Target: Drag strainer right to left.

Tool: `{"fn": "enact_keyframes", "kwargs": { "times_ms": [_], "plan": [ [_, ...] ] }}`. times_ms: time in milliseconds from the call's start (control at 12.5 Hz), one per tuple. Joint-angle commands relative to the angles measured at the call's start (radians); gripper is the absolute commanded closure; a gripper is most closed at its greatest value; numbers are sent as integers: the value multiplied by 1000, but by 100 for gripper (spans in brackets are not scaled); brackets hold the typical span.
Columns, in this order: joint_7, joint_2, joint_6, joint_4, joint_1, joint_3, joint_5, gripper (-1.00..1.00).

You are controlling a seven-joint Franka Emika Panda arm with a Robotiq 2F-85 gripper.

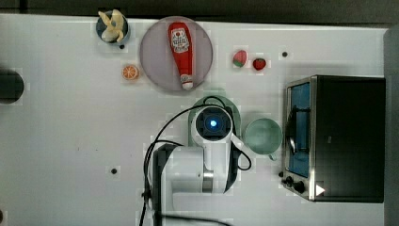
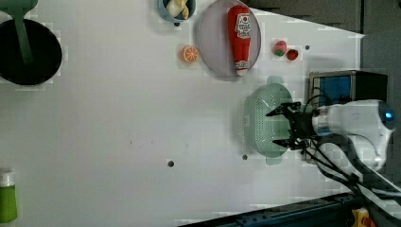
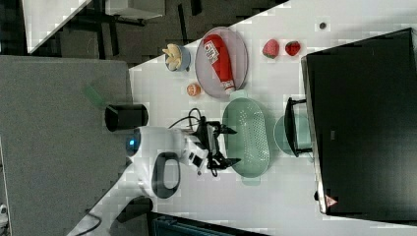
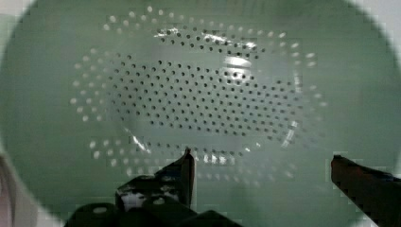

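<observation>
The red ketchup bottle (image 1: 181,52) carries a white label, its writing too small to read; it lies on the grey plate (image 1: 153,56). The arm reaches out over the white table (image 1: 70,122), with the gripper (image 2: 282,126) pointing down above the strainer (image 2: 257,120), fingers spread wide and holding nothing. The strainer sits between the plate and the cup (image 1: 263,135), beside the black oven (image 1: 348,136).
</observation>
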Motion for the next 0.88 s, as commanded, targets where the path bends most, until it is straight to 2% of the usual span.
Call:
{"fn": "enact_keyframes", "kwargs": {
  "times_ms": [80, 560, 880],
  "plan": [
    [129, 44, 95, 9, 20, 23, -4, -100],
    [150, 157, 191, 8, 50, 24, -1, -100],
    [256, 157, 197, 9, 114, 25, -1, -100]
  ]
}}
